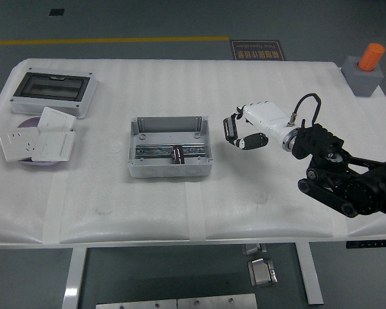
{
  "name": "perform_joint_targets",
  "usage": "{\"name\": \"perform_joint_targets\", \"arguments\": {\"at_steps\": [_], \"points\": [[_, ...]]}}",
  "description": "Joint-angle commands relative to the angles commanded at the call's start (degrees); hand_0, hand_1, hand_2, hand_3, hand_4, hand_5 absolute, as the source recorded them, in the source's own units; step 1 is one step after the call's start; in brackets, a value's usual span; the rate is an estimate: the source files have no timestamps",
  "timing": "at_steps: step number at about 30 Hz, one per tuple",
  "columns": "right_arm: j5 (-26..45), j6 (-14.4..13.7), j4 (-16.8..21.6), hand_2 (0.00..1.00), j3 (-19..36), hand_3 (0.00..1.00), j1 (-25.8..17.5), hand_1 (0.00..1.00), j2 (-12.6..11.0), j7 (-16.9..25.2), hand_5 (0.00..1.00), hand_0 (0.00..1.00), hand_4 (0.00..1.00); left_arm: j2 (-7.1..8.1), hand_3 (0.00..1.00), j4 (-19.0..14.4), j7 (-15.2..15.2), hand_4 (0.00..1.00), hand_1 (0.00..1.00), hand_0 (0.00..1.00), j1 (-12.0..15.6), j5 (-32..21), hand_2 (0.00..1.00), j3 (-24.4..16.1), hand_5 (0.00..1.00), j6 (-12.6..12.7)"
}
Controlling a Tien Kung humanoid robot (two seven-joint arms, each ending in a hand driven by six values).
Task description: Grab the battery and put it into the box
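Note:
The grey open box (170,147) sits in the middle of the table. A small dark battery (177,154) lies inside it, near the front wall on the metal rail. My right hand (240,134), white with black fingers, hovers just right of the box, apart from it. Its fingers (229,128) hang loosely curled and hold nothing. The black right arm (347,180) comes in from the lower right. My left arm is out of the picture.
A grey enclosure with a dark window (53,92) stands at the back left. White switch plates (35,143) lie stacked on a purple disc at the left edge. A grey block with an orange cylinder (367,71) is at the back right corner.

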Motion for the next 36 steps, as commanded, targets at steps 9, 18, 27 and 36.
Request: {"name": "perform_joint_targets", "arguments": {"at_steps": [9,18,27,36], "points": [[-4.5,0.6,10.1,0.639,7.3,0.675,-3.5,0.607,3.2,-2.1,0.264,0.718,0.506,-0.04,0.605,0.0,0.3,0.551,0.642,0.627,0.3,0.3,0.493,-0.5,0.473,-0.1],[-7.3,1.4,8.8,0.638,4.8,0.673,-3.5,0.608,7.5,-3.4,0.264,0.724,0.511,0.03,0.606,0.0,0.4,0.554,0.642,0.626,0.1,-0.3,0.493,-0.1,0.475,-0.1],[-7.6,1.7,5.9,0.888,4.2,0.944,-3.2,0.851,7.9,-3.2,0.515,0.984,0.924,0.05,0.606,0.0,0.5,0.566,0.642,0.625,0.0,-0.4,0.486,0.0,0.484,-0.3],[-8.0,1.9,5.5,0.900,4.6,0.981,-3.3,0.865,7.4,-3.2,0.550,0.998,0.977,0.16,0.603,0.0,0.5,0.570,0.641,0.625,-0.2,-0.6,0.472,0.2,0.483,-0.4]]}}
